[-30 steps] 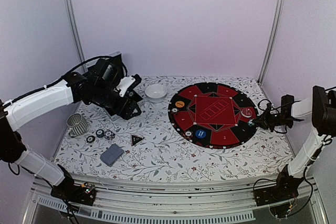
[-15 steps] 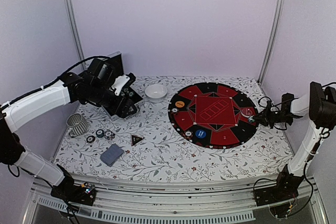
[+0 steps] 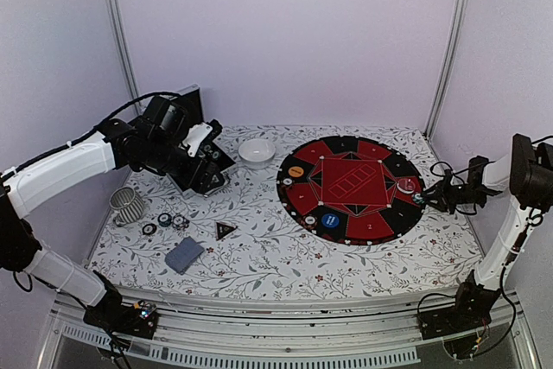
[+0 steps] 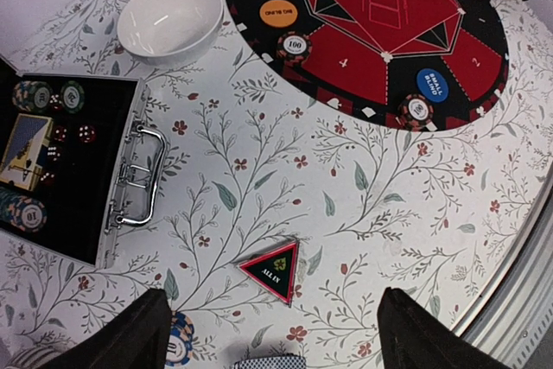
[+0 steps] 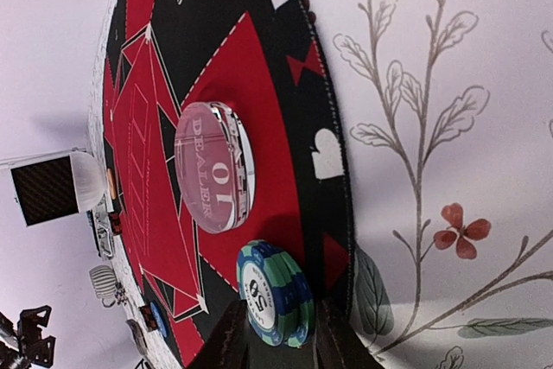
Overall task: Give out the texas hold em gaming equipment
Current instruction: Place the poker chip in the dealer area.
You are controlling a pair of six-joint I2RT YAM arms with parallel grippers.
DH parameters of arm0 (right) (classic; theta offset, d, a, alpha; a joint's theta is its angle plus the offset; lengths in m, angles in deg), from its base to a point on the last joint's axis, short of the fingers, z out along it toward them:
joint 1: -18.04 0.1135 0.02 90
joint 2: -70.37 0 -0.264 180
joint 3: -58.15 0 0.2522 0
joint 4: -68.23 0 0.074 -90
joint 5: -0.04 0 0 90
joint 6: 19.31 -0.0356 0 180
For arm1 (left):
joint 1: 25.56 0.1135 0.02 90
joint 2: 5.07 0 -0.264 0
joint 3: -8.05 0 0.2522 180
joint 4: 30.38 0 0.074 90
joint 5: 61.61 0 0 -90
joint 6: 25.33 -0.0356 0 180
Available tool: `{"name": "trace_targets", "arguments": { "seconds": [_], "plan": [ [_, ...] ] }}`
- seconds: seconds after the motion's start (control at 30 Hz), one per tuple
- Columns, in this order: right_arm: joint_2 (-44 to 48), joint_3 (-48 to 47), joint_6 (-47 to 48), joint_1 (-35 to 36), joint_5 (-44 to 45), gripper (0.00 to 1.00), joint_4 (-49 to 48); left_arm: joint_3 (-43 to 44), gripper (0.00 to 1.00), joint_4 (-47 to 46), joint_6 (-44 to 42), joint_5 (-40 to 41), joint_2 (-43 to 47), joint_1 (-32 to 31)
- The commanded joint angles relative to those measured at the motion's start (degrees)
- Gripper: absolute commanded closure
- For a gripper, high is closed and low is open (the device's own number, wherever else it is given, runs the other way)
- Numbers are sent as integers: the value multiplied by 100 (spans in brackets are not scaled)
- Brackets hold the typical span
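Note:
My right gripper (image 5: pixel 278 345) is low at the right edge of the round red-and-black mat (image 3: pixel 350 187), shut on a small stack of teal-and-blue chips (image 5: pixel 276 295). The pink dealer button (image 5: pixel 212 166) lies just beyond it on the mat. My left gripper (image 4: pixel 276 343) is open and empty, held above the table near the black "ALL IN" triangle (image 4: pixel 272 270). An orange disc (image 4: pixel 276 13), a blue disc (image 4: pixel 432 85) and two chips (image 4: pixel 294 45) (image 4: pixel 416 110) lie on the mat. Loose chips (image 3: pixel 164 220) and a grey-blue card deck (image 3: pixel 184 254) lie at the front left.
An open black case (image 4: pixel 69 162) holding chips, cards and dice lies at the back left, under my left arm. A white bowl (image 3: pixel 257 150) stands beside it. A ribbed metal cup (image 3: pixel 128 205) stands near the left edge. The booth walls close in at both sides.
My left arm has barely moved. My right gripper has shifted slightly at the mat's right edge.

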Motion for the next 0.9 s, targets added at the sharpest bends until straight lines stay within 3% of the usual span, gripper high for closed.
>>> {"name": "trace_targets", "arguments": {
  "seconds": [0.0,0.17,0.37,0.47,0.53,0.73,0.87],
  "plan": [
    [-168,-122,81,-73,466,70,299,-61,15,-46,50,-5,43,98],
    [-29,-165,128,-71,773,63,464,-94,15,-12,191,12,31,142],
    [489,-274,215,48,1782,49,881,-105,15,6,265,13,18,177],
    [845,-433,407,436,2698,32,1202,-65,15,6,267,15,-45,179],
    [1000,-605,490,755,3366,27,1412,-57,15,-25,313,72,-95,203],
    [921,-1272,631,1598,4800,18,2128,-194,12,47,840,402,-320,584],
    [1236,-1331,624,2090,5293,15,2259,-459,5,96,1171,698,-353,896]
  ]
}}
